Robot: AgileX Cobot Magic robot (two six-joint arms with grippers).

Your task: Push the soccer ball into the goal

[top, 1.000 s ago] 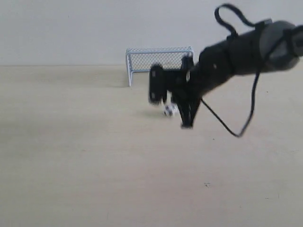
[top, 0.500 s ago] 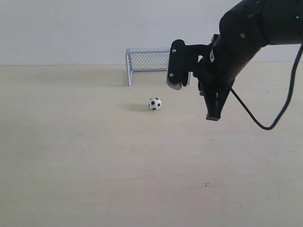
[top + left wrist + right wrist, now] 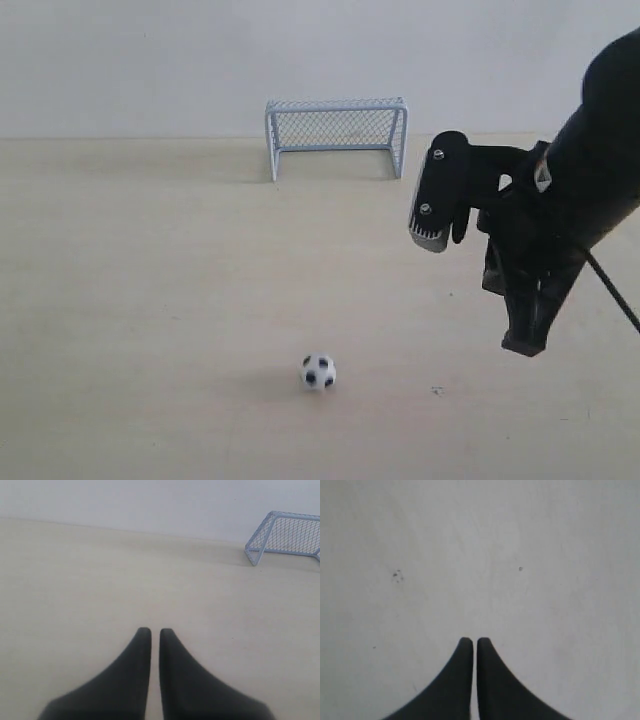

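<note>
Hovering right end effector (image 3: 524, 345) is well apart from soccer ball (image 3: 318, 371).

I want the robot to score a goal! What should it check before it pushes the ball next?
1. Soccer ball in plain sight on the table: ok.
2. Goal upright, its mouth open toward the ball: ok.
3. Path from ball to goal free of things: ok.
4. Right gripper lined up behind the ball, on the side away from the goal: not ok; it is off to the ball's right in the exterior view.
5. Right gripper's jaws shut for pushing: ok.
6. Ball seen in the right wrist view: not ok; only bare table.
</note>
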